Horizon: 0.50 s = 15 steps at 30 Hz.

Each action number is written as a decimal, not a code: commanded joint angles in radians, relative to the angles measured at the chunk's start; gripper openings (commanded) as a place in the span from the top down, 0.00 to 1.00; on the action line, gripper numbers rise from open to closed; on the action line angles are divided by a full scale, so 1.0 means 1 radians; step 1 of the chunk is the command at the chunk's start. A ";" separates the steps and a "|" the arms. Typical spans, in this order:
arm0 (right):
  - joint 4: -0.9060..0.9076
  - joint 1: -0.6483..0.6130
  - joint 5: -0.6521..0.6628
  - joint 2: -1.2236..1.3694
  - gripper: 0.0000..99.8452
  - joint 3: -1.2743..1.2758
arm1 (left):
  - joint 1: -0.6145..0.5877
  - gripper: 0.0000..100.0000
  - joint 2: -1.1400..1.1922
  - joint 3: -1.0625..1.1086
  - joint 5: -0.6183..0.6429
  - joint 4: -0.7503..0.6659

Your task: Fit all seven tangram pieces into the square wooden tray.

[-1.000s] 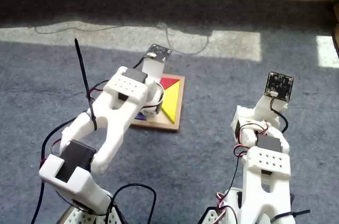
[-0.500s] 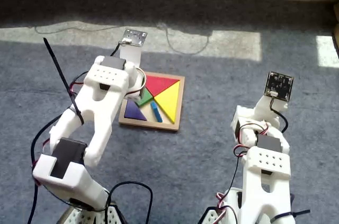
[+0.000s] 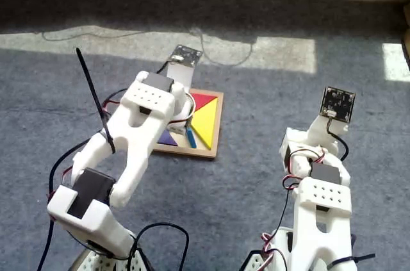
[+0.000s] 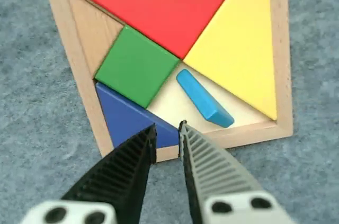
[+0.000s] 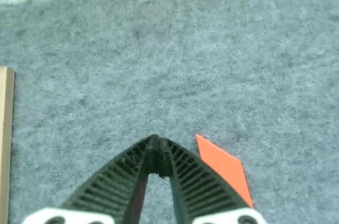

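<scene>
Left gripper (image 4: pixel 167 126), jaws narrowly apart and empty, is hovering over the tray (image 4: pixel 283 49), likely to seat the askew light-blue piece (image 4: pixel 204 98) flat; right gripper (image 5: pixel 157 140) is holding its jaws together.

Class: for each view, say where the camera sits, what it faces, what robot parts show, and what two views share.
High view: fixed overhead, facing down; shows left arm, right arm, wooden tray.
Left wrist view: on left wrist, facing the tray; left end effector shows.
Right wrist view: on right wrist, facing carpet, orange piece; right end effector shows.
Shared: high and left wrist views both show the yellow triangle.
</scene>
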 commanded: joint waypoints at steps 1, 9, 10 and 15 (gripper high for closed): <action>-0.021 -0.008 0.005 -0.024 0.99 -0.013 | 0.077 0.91 -0.005 -0.038 0.002 0.011; -0.021 -0.039 0.032 -0.024 0.99 -0.010 | 0.131 0.91 0.007 0.015 0.002 -0.063; -0.021 -0.041 0.040 -0.024 0.99 -0.012 | 0.131 0.91 0.005 0.030 0.002 -0.084; -0.021 -0.039 0.041 -0.024 0.99 -0.012 | 0.131 0.91 0.004 0.050 0.002 -0.133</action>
